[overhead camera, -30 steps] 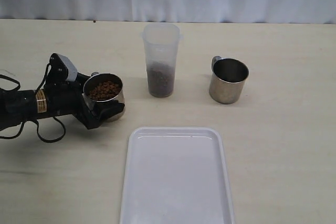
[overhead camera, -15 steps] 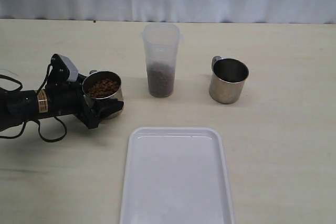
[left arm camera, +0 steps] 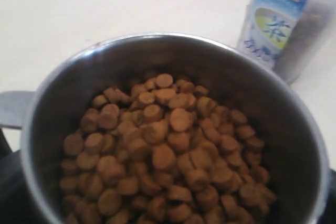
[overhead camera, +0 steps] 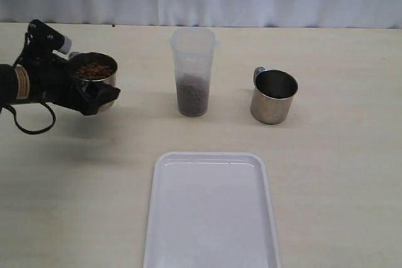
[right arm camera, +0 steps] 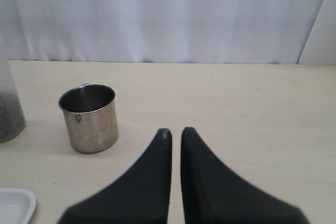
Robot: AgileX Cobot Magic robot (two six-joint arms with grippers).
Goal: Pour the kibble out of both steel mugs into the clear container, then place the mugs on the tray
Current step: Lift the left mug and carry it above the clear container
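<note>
– Left claw point(overhead camera: 94, 86) status?
– Clamped on one steel mug point(left arm camera: 68, 93), fingers either side of the body. Mug's upright and near full of kibble point(left arm camera: 163, 150). Ext. view has it at far left. Looks raised off the table point(overhead camera: 339, 186), w/ a shadow under it.
– Where's that vs. the clear container point(overhead camera: 192, 70)?
– Container stands centre-back, well apart to the right of the held mug. Its lower part holds kibble.
– Right claw point(right arm camera: 174, 135)?
– Pinched closed, nothing btwn the fingers, just a thin slit. Not in ext. view.
– Second mug point(overhead camera: 273, 96)?
– Upright on the table, right of the container, so the container sits btwn the two mugs. Inside looks empty, handle toward back-left in ext. view. It's ahead of the right claw, apart, no contact.
– Tray point(overhead camera: 210, 218)?
– Front centre, nearer the cam than the container. Neither mug is on it.
– Anything else?
– Left wrist cam shows a blue-white printed label point(left arm camera: 275, 17) past the mug rim. Can't tell what it's on.
</note>
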